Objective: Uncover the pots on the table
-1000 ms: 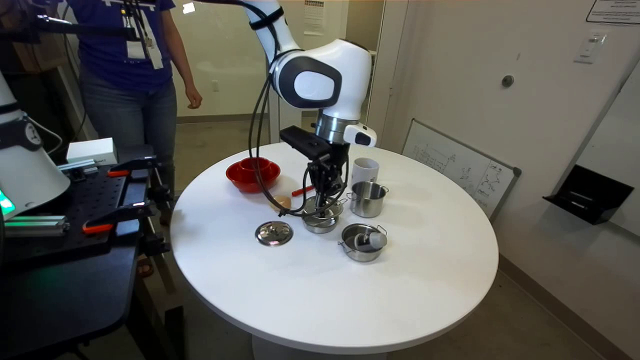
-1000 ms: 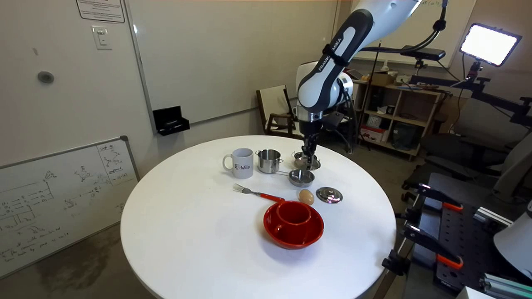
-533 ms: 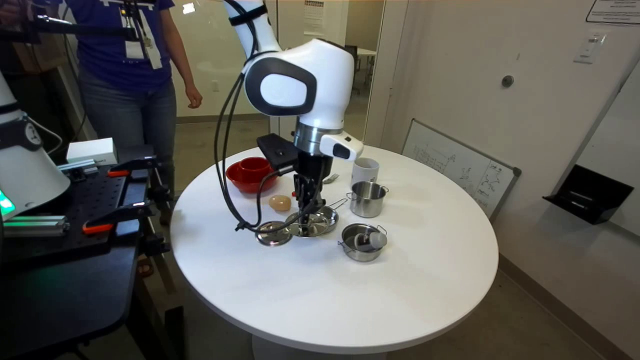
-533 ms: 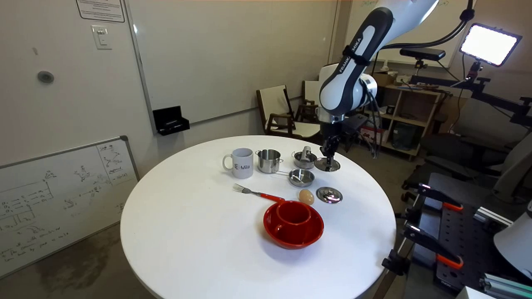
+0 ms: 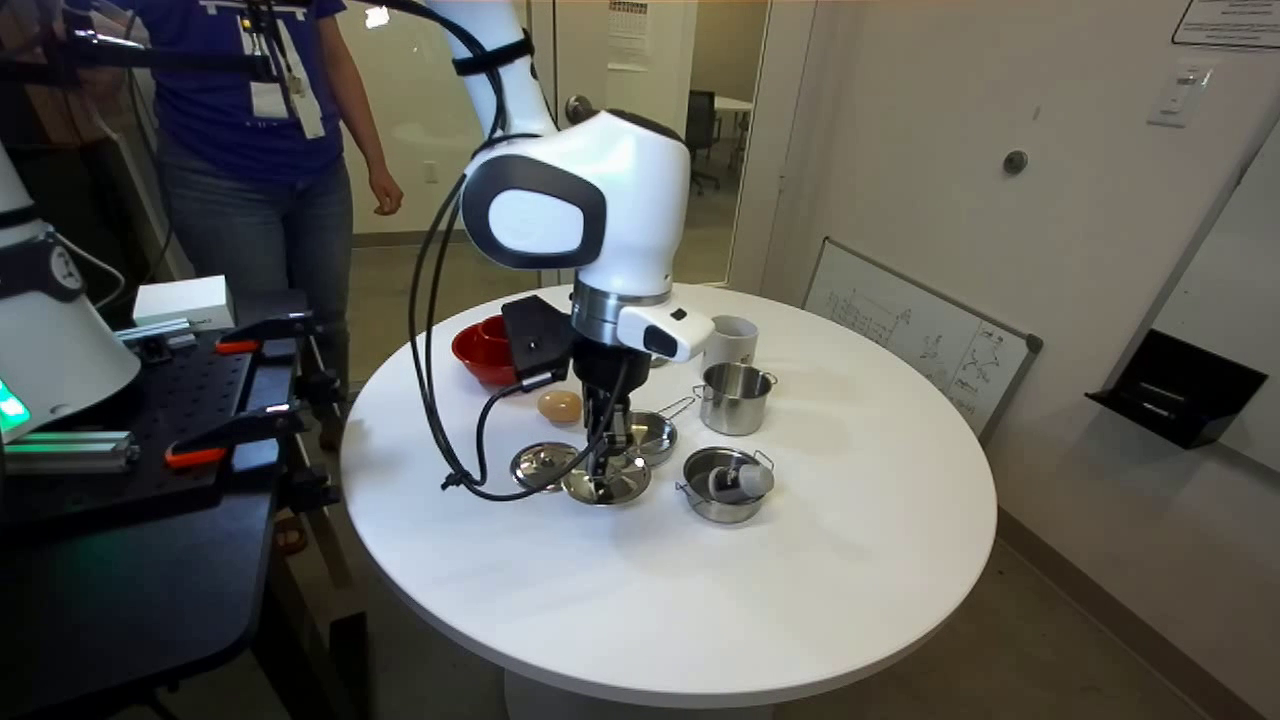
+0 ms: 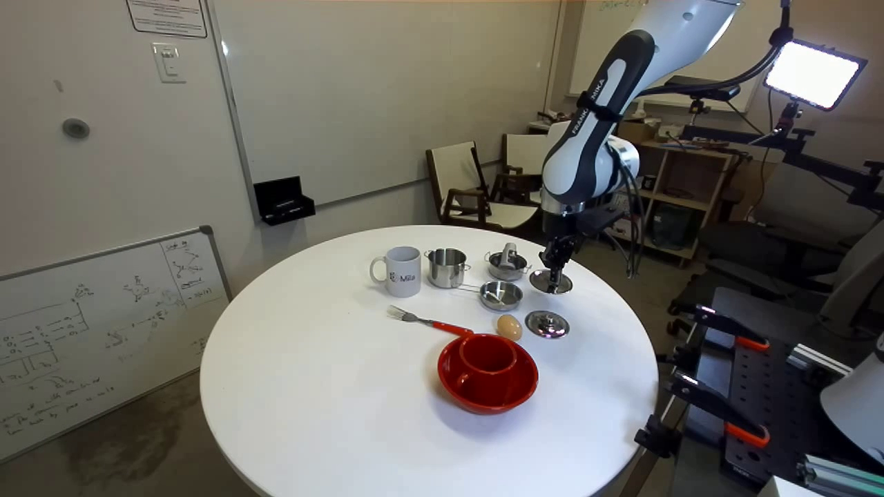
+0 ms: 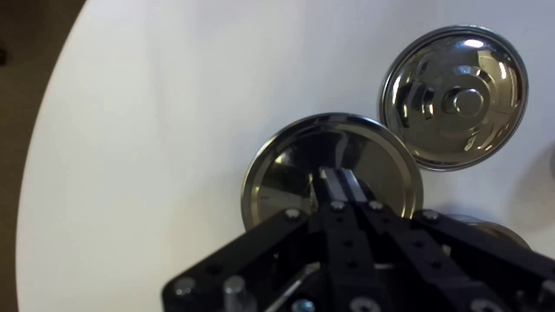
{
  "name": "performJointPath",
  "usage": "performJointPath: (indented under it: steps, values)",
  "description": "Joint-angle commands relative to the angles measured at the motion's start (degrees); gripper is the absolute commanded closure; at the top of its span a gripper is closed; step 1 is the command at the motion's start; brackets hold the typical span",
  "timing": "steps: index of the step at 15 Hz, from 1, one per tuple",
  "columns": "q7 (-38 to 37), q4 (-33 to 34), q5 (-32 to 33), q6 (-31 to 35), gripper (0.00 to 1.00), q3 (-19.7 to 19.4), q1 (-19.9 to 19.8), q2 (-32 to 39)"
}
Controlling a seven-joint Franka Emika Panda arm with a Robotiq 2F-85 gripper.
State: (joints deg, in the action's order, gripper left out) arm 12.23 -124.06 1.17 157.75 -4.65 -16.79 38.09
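My gripper point(image 5: 600, 468) is shut on the knob of a shiny steel lid point(image 5: 628, 484); the knob is hidden by the fingers. It holds this lid low over the white table point(image 5: 830, 570); I cannot tell if it touches. The wrist view shows the lid point(image 7: 386, 167) under the closed fingertips. A second lid point(image 6: 547, 324) lies knob up beside it, also in the wrist view point(image 7: 455, 130). The pots stand uncovered: a tall two-handled pot point(image 6: 447, 270), a low two-handled pot point(image 5: 715, 505) with a grey object inside, and a small long-handled pan point(image 6: 501, 297).
A brown egg point(image 6: 510, 327) lies near the second lid. A red bowl point(image 6: 452, 386) holds a red cup point(image 6: 487, 353). A red-handled fork point(image 6: 442, 324) and a pale grey mug point(image 6: 403, 273) are on the table. A person point(image 5: 250, 150) stands behind.
My gripper has carried the held lid away from over the pan and low pot, toward the table side near the second lid, and lowered it. The grey object in the low pot is now unblocked.
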Motion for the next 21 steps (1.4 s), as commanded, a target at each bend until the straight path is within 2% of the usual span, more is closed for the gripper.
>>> performJointPath:
  steps: [1,7,8,15,16,18,19,20,21]
  values:
    - [0.55,2.54,-2.62,1.75,1.00,2.37,-2.48,3.33]
    - [0.11,6.03,-3.89,2.12,1.00,3.74,-3.54,7.10]
    - [0.04,6.43,-4.01,1.99,0.77,3.78,-3.56,7.43]
    - [-0.78,7.09,-4.17,1.84,0.33,3.19,-3.05,8.15]
    - [-1.00,6.82,-4.06,1.88,0.24,2.98,-2.75,7.74]
    - [-2.78,5.64,-3.69,1.89,0.16,1.62,-1.22,6.12]
    - [-4.06,4.89,-3.22,1.58,0.05,0.50,0.02,5.01]
    - [-5.04,4.33,-2.88,1.71,0.00,-0.40,0.91,4.19]
    - [-5.98,3.64,-2.59,1.93,0.00,-1.31,1.87,3.17]
